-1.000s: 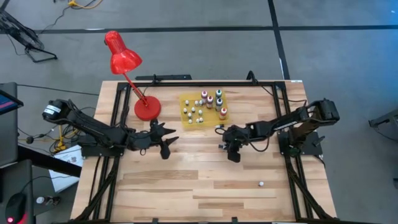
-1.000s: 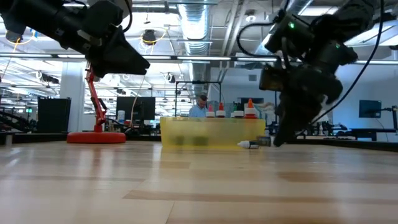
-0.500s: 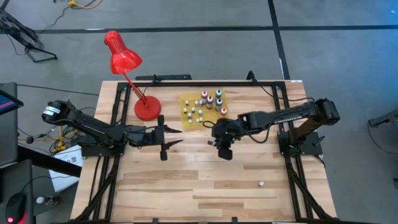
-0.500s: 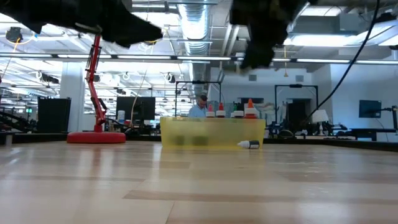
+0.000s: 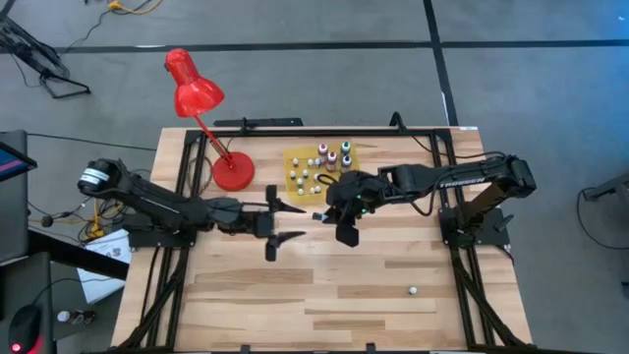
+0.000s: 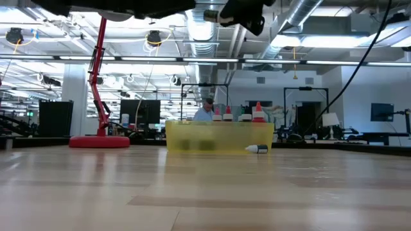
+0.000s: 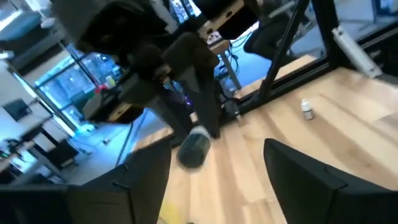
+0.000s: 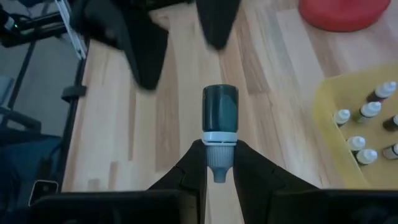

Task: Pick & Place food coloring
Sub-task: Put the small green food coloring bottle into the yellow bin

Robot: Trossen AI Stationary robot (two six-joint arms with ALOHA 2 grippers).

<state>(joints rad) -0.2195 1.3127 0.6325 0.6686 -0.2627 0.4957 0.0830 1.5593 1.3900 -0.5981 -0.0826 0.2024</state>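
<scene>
Two grippers meet mid-table. Right gripper [image 8: 217, 163] pinches dark bottle [image 8: 220, 115] by its cap; left gripper [image 5: 278, 221] spread wide, facing it. Bottles [image 5: 320, 162] crowd yellow bin [image 5: 295, 157]. Stray bottle [image 5: 413, 291] near front edge; open wood around it.

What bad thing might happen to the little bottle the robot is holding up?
The right gripper pinches the dark bottle only by its pale cap, so it might slip and fall onto the table. The left gripper, open, waits right opposite; if they close in, its fingers might knock the bottle loose instead of catching it.
</scene>
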